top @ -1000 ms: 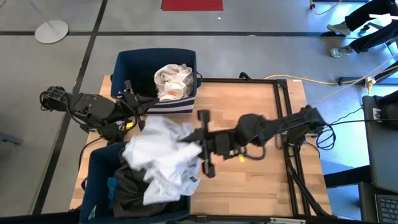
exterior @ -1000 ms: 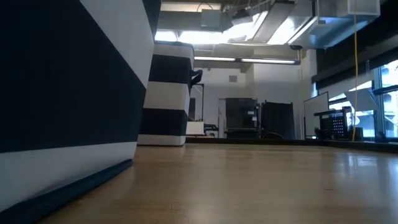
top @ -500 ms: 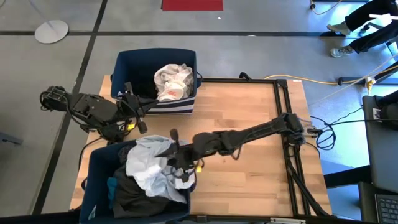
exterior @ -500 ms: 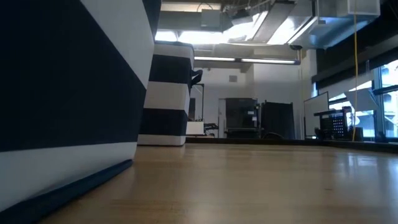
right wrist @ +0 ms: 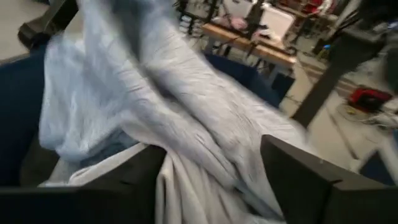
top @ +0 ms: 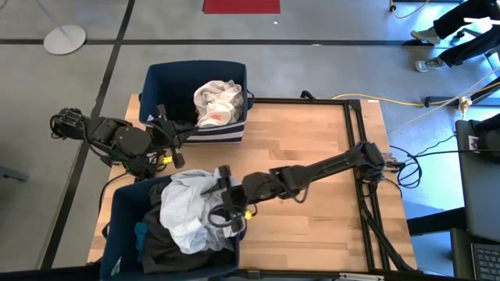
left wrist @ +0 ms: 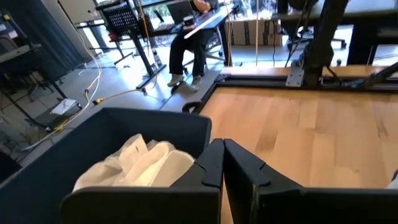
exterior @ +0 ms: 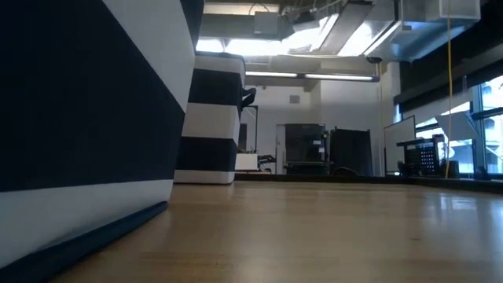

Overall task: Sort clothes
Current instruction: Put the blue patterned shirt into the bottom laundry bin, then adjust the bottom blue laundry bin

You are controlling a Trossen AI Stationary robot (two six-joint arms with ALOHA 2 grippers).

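Observation:
A pale grey-white garment [top: 186, 209] lies bunched on top of black [top: 164, 246] and teal [top: 141, 232] clothes in the near dark blue bin [top: 119, 215]. A white and cream garment [top: 217, 101] lies in the far blue bin [top: 156, 78]. My right gripper [top: 223, 201] reaches low over the near bin, open, with folds of the pale garment [right wrist: 186, 124] between its fingers. My left gripper [top: 173, 148] is shut and empty, well above the table between the two bins. It points at the far bin [left wrist: 124, 124]. My right gripper comes at the pale garment level from the table's right side. A bunch of its folds [right wrist: 205, 168] lies between the spread fingers [right wrist: 298, 180]. I cannot tell whether the fingers touch the cloth. The garment rests on the clothes in the near bin.
Bare wooden tabletop [top: 312, 125] stretches to the right of both bins. A black frame [top: 363, 140] stands along the table's right edge. In the low view the striped bin walls [exterior: 78, 118] fill the left. A seated person [left wrist: 186, 43] shows beyond the table.
My right gripper has gone from the middle of the table toward the near left bin and down. The pale garment came with it. It was spread wide above the bin's edge and now lies bunched inside the bin. My left arm has kept still.

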